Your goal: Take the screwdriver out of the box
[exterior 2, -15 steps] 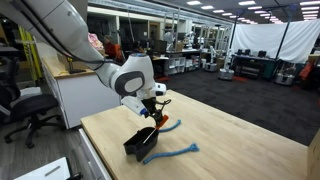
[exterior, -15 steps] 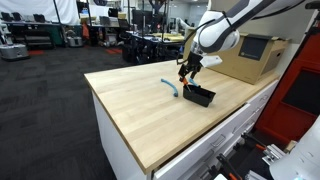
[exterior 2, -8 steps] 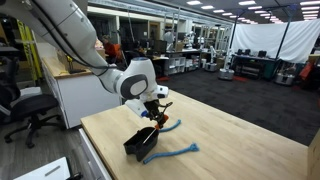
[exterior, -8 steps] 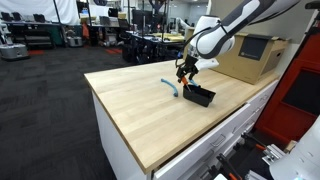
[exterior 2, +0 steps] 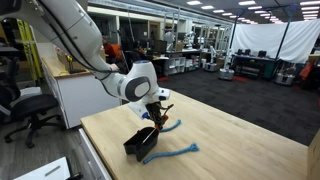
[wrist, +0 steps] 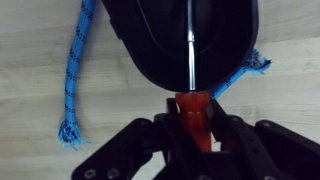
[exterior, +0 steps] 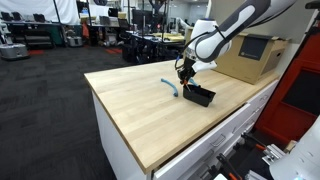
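A frayed blue rope [wrist: 76, 65] lies on the pale wooden table [exterior: 140, 115]. A large brown cardboard box [exterior: 270, 62] stands toward one end of it.

We see most of the table [exterior: 125, 100] bare, with open air above it. We mark blue rope [wrist: 75, 60] beside the box [wrist: 150, 40] on two sides, and a cardboard box [exterior: 250, 58] standing near behind it.

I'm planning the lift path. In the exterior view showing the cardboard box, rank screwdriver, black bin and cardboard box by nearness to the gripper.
1. screwdriver, held between the fingers of the gripper.
2. black bin, just beneath the gripper.
3. cardboard box, behind, toward the table's far edge.
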`<action>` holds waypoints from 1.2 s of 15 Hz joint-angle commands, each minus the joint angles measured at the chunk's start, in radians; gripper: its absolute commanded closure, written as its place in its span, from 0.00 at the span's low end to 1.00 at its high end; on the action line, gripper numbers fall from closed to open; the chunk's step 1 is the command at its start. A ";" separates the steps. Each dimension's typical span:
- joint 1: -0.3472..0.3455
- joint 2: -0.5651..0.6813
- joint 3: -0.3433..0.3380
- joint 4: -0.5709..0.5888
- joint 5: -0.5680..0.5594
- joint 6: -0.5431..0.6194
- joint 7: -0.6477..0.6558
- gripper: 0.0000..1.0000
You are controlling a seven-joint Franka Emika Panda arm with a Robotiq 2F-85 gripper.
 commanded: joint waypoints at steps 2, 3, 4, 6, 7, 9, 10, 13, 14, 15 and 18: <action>0.003 0.005 -0.002 0.002 -0.024 0.023 0.029 0.92; 0.003 -0.015 0.001 -0.014 -0.019 0.028 0.026 0.92; 0.007 -0.033 0.000 -0.024 -0.025 0.027 0.034 0.92; 0.017 -0.066 -0.004 -0.040 -0.055 0.022 0.066 0.92; 0.023 -0.080 -0.006 -0.044 -0.084 0.021 0.097 0.92; 0.028 -0.108 -0.001 -0.047 -0.147 0.012 0.154 0.92; 0.030 -0.122 0.013 -0.045 -0.159 -0.001 0.152 0.92; 0.050 -0.144 0.062 -0.028 -0.208 -0.036 0.146 0.92; 0.059 -0.142 0.086 -0.018 -0.188 -0.053 0.112 0.92; 0.070 -0.130 0.107 -0.003 -0.192 -0.073 0.103 0.92; 0.110 -0.092 0.168 0.049 -0.210 -0.193 0.081 0.92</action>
